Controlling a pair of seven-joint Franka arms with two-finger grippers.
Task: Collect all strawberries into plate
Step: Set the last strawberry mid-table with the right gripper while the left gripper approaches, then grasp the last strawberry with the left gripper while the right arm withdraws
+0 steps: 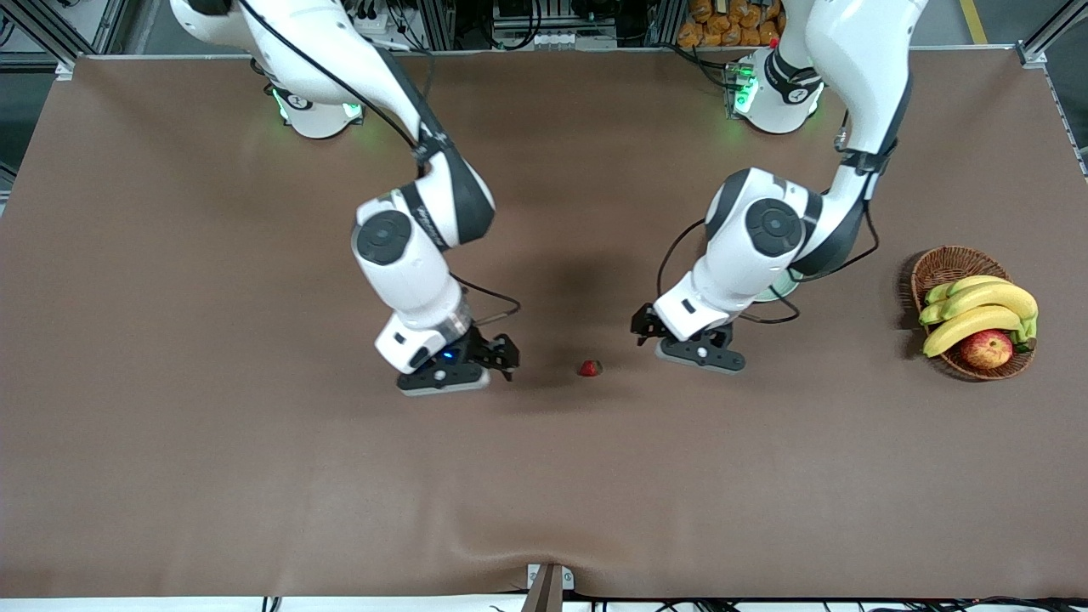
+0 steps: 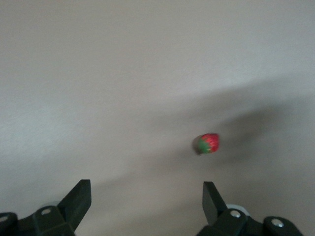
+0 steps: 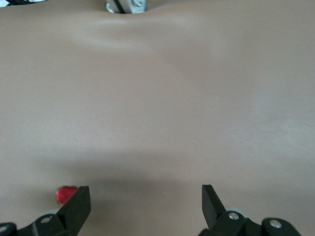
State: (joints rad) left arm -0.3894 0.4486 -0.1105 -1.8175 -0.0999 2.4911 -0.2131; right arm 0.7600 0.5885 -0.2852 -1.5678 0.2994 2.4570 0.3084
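Observation:
One small red strawberry (image 1: 590,368) with a green cap lies on the brown table between the two grippers. My right gripper (image 1: 500,353) hovers high beside it toward the right arm's end, open and empty. In the right wrist view the strawberry (image 3: 64,194) peeks out beside one finger (image 3: 78,204) of the right gripper (image 3: 146,199), outside the gap. My left gripper (image 1: 650,327) is open and empty on the berry's other flank. The left wrist view shows the strawberry (image 2: 208,143) ahead of the left gripper (image 2: 146,196). Only a pale green sliver of the plate (image 1: 787,290) shows under the left arm.
A brown wicker basket (image 1: 935,263) with bananas (image 1: 977,310) and a red-yellow apple (image 1: 986,348) stands toward the left arm's end of the table. The brown table cover (image 1: 255,467) has a slight ripple at its front edge near a metal bracket (image 1: 548,586).

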